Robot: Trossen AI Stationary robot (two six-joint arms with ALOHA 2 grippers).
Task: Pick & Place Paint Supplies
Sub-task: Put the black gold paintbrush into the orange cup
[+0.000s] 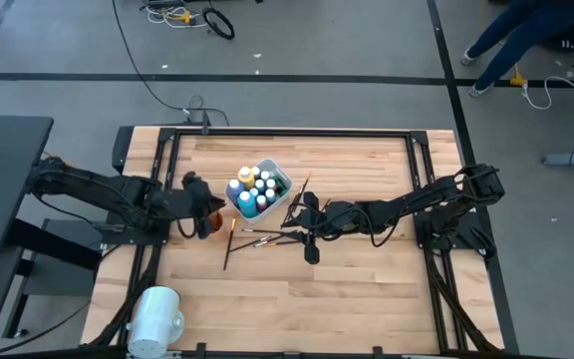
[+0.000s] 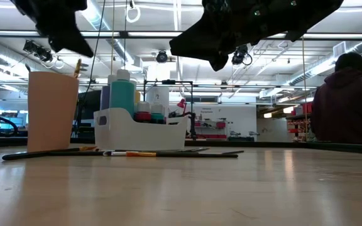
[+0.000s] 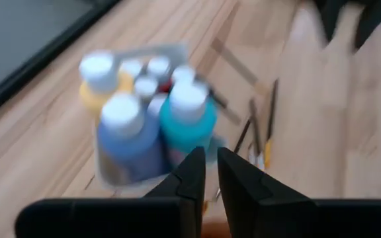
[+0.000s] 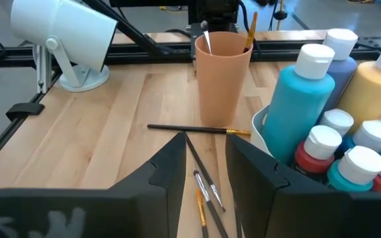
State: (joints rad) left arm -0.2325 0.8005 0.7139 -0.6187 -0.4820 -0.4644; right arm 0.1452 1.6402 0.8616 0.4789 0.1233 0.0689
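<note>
A white tub (image 1: 279, 178) near the table's middle holds several white-capped paint bottles (image 1: 252, 191), among them teal (image 4: 298, 109), blue (image 3: 129, 142) and yellow ones. A tan cup (image 4: 222, 79) stands upright left of the tub with two brushes (image 4: 250, 26) sticking out of it. More thin brushes (image 1: 254, 240) lie flat on the wood in front of the tub. My left gripper (image 3: 211, 175) hangs above the cup, its fingers a narrow gap apart with nothing between them. My right gripper (image 4: 207, 155) hovers open above the loose brushes (image 4: 204, 182), to the right of the tub.
A large white cylinder (image 1: 155, 317) lies at the table's near left corner. A black frame (image 1: 287, 131) runs around the wood. A person (image 2: 347, 107) in a dark hood stands beyond the table. Bare wood (image 1: 367, 299) lies at the near right.
</note>
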